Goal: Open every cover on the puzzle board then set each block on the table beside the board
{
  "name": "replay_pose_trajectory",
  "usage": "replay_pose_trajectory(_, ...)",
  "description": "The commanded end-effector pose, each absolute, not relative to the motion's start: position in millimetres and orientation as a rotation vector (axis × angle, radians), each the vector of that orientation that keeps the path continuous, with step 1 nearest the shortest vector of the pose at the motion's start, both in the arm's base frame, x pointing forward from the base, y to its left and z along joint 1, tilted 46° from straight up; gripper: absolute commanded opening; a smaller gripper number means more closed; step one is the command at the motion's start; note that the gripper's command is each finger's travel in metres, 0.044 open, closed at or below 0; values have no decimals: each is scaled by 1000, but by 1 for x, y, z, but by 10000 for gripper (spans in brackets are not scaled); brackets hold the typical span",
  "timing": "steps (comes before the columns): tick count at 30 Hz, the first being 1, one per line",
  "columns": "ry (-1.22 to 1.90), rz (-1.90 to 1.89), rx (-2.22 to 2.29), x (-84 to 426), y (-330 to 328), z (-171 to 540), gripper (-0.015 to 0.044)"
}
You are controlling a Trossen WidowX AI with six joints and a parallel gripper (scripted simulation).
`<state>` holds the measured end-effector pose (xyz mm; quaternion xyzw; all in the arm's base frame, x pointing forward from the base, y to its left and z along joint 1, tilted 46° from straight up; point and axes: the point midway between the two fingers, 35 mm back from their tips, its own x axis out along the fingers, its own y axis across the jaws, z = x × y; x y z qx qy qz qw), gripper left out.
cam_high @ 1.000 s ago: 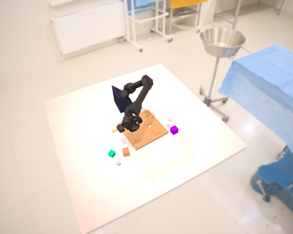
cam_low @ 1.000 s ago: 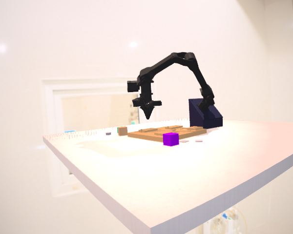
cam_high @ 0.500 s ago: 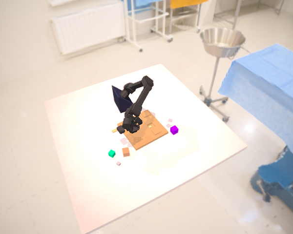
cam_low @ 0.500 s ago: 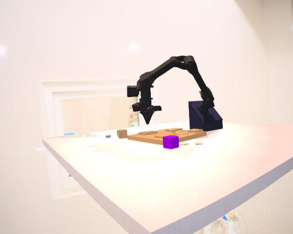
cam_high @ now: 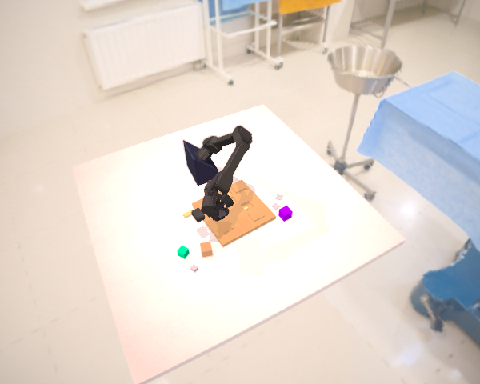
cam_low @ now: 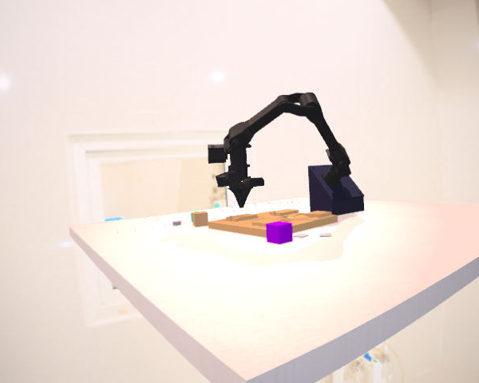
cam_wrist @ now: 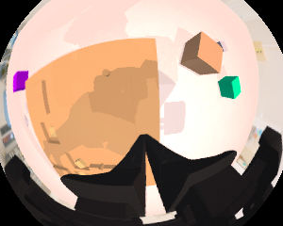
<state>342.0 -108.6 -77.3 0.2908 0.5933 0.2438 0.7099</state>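
My gripper (cam_high: 220, 214) (cam_low: 242, 205) (cam_wrist: 144, 137) is shut and empty, pointing down above the puzzle board (cam_high: 242, 230) (cam_low: 231, 226) (cam_wrist: 132, 52). The board's covers are board-coloured, so their positions are hard to tell; one raised cover (cam_low: 243, 216) shows near the left end in the exterior view. Yellow pieces (cam_high: 246, 207) (cam_wrist: 80, 163) show on the board. A purple block (cam_high: 285, 213) (cam_low: 279, 232) (cam_wrist: 21, 81) lies on the table beside it. An orange-brown block (cam_high: 206, 249) (cam_low: 199, 219) (cam_wrist: 203, 54) and a green block (cam_high: 183, 251) (cam_wrist: 229, 88) lie off another side.
A small greyish block (cam_high: 194, 268) (cam_low: 176, 223) lies beyond the orange-brown one. A yellow piece (cam_high: 187, 214) lies left of the board, near the arm. Two flat pinkish pieces (cam_high: 279, 196) (cam_low: 325, 234) lie near the purple block. A dark wedge (cam_high: 198, 168) (cam_low: 320, 191) stands behind the board.
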Motion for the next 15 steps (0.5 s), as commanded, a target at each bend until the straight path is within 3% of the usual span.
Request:
replay_pose_trajectory(1, 1318, 540, 653, 342, -105, -80, 0)
replay_pose_trajectory(15, 1317, 540, 654, 344, -95, -90, 0)
